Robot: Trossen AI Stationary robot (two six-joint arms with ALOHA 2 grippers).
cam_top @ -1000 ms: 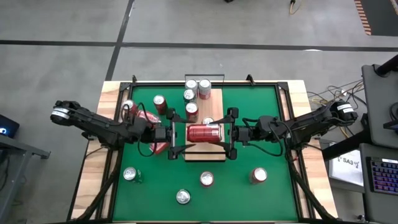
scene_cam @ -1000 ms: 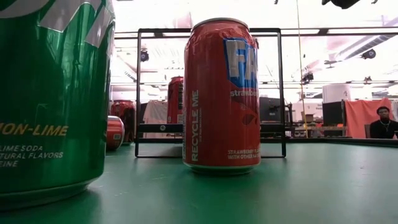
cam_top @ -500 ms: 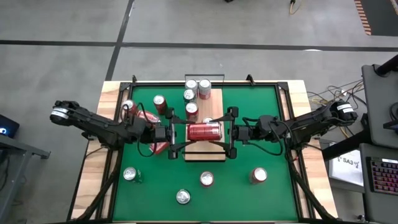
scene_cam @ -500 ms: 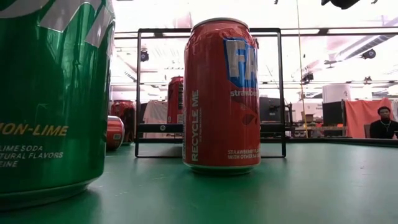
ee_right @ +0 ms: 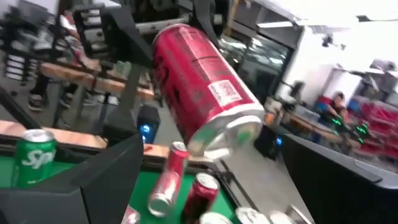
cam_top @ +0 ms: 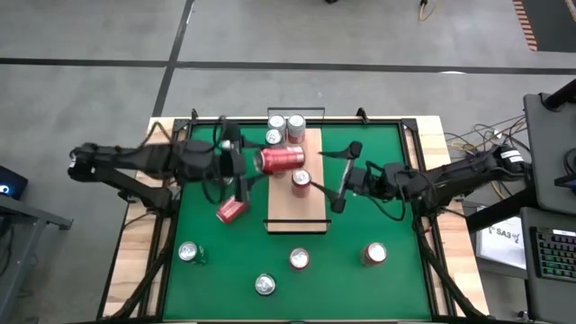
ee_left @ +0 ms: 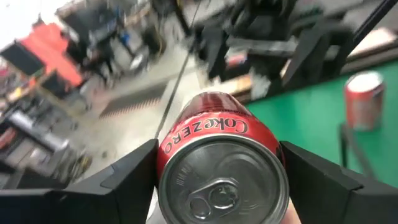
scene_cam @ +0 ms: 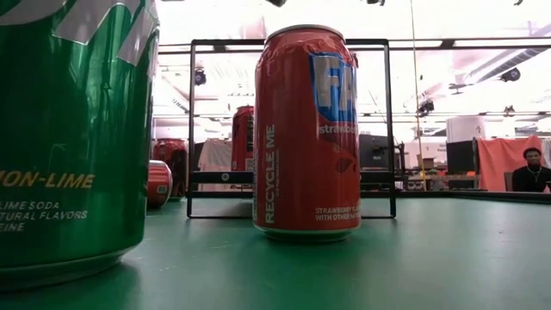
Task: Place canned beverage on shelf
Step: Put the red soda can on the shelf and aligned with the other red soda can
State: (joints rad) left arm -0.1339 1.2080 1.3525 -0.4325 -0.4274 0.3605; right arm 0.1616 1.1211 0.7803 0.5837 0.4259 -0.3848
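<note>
A red Coke Zero can (cam_top: pixel 282 159) lies level in the air over the far left part of the shelf (cam_top: pixel 292 205), a pale wood board on the green mat. My left gripper (cam_top: pixel 263 162) is shut on it. In the left wrist view the can (ee_left: pixel 221 155) shows its tab end between the fingers. My right gripper (cam_top: pixel 341 177) stands open to the can's right, apart from it. In the right wrist view the can (ee_right: pixel 202 87) hangs beyond the open gripper (ee_right: pixel 217 177). One can (cam_top: pixel 301 179) stands on the board's middle. My left gripper pinches the can's round side walls (ee_left: pixel 168 146) between its two fingers, one on each side. The fingers come about level from the table's left and lie along the can, whose tab end (ee_left: pixel 224 186) faces the wrist. The can is lifted clear and lies roughly level.
Three cans (cam_top: pixel 284 128) stand at the board's far end. A red can (cam_top: pixel 231 210) lies on the mat left of the board. Several upright cans (cam_top: pixel 299 259) stand along the near side; two (scene_cam: pixel 306 129) fill the low view. A black rail (cam_top: pixel 297 219) crosses the board's near end.
My left gripper has risen and gone toward the far left, carrying the can up from over the board's middle; the can stays lying level. My right gripper, earlier close at the can's right end, now stands apart from it, a little nearer the table's right edge and turned.
</note>
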